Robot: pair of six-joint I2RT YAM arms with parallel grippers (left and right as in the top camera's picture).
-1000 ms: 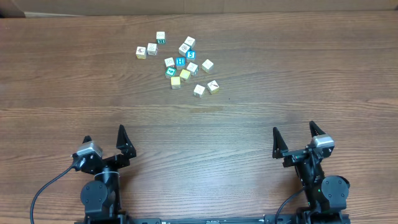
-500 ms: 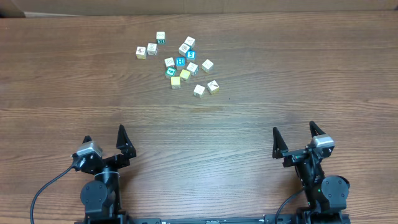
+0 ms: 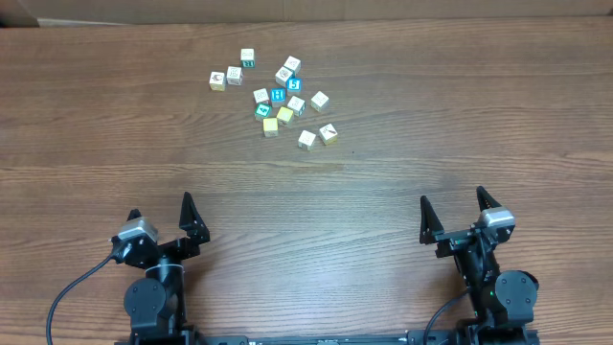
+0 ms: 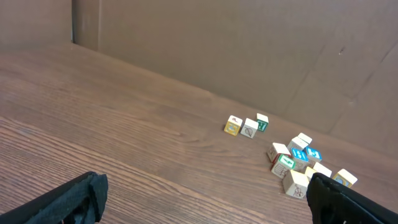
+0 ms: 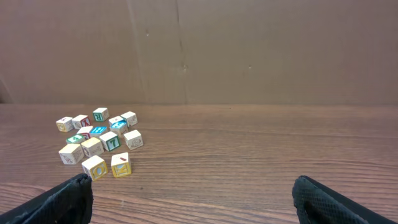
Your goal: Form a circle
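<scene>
Wooden bench [image 3: 460, 105] carries the cubes [image 3: 278, 96] in a loose clump at upper centre, no ring formed, and with the left pincer [image 3: 161, 206] and right pincer [image 3: 452, 198] both spread empty along the bottom edge, I would reach in and pinch outlying cubes first, singly.

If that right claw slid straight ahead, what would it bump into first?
Probably nothing on the table: the right gripper points past the cubes, which lie to its left. Likely the cardboard wall first; depth is unclear.
</scene>
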